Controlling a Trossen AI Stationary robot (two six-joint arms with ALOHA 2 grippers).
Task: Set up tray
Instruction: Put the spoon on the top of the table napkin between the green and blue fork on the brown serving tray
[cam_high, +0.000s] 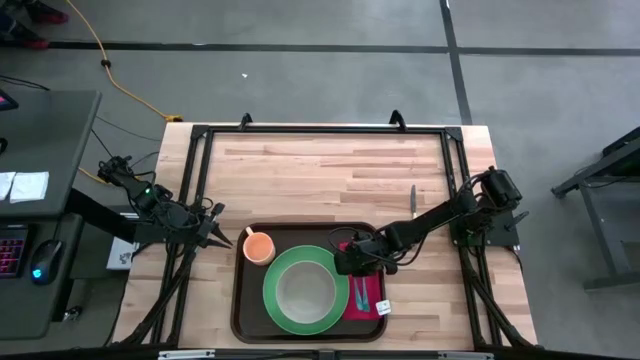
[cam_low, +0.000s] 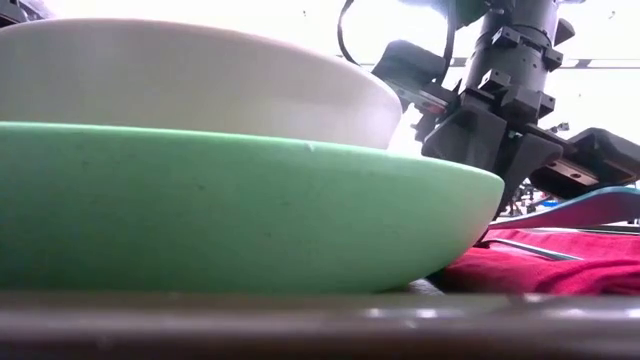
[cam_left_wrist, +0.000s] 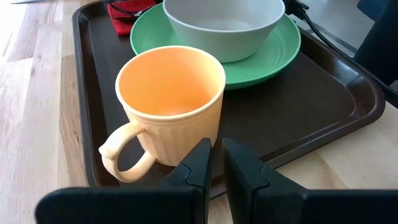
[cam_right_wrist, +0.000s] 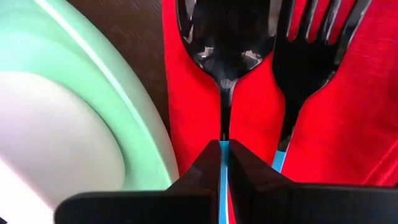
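The dark brown tray (cam_high: 243, 300) lies at the table's near middle. On it a green plate (cam_high: 275, 300) carries a pale bowl (cam_high: 305, 290). An orange cup (cam_left_wrist: 171, 106) stands in the tray's far left corner. A red napkin (cam_right_wrist: 348, 124) lies along the plate's right side, with a black fork (cam_right_wrist: 311, 56) on it. My right gripper (cam_right_wrist: 224, 144) is shut on a black spoon (cam_right_wrist: 227, 37) with a blue handle. My left gripper (cam_left_wrist: 217, 146) waits just left of the cup, its fingers a narrow gap apart and touching nothing. My right gripper pinches the spoon's blue handle (cam_right_wrist: 224, 163) between its two fingers, close to the dark neck. The fingers slant down from the table's right and lie along the spoon. The spoon's bowl lies ahead of the fingertips over the napkin; whether it rests there I cannot tell.
A dark knife (cam_high: 412, 198) lies on the bare wood to the far right of the tray. A black frame (cam_high: 320, 130) runs around the table top. Open wood stretches between the tray and the far edge.
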